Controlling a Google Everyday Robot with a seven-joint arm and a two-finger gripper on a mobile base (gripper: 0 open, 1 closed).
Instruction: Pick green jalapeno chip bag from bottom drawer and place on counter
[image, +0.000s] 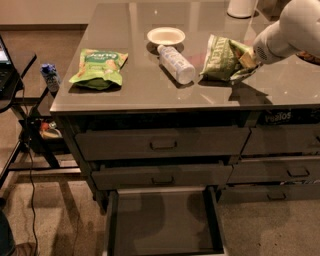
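Observation:
The olive-green jalapeno chip bag rests on the glossy grey counter at the right, tilted up on its right side. My gripper at the end of the white arm is at the bag's right edge and is opening there. The bottom drawer stands pulled open below the cabinet front, its dark inside bare.
A brighter green bag lies at the counter's left. A white bowl and a lying clear bottle are in the middle. A white container stands at the back. A black side desk with cables stands to the left.

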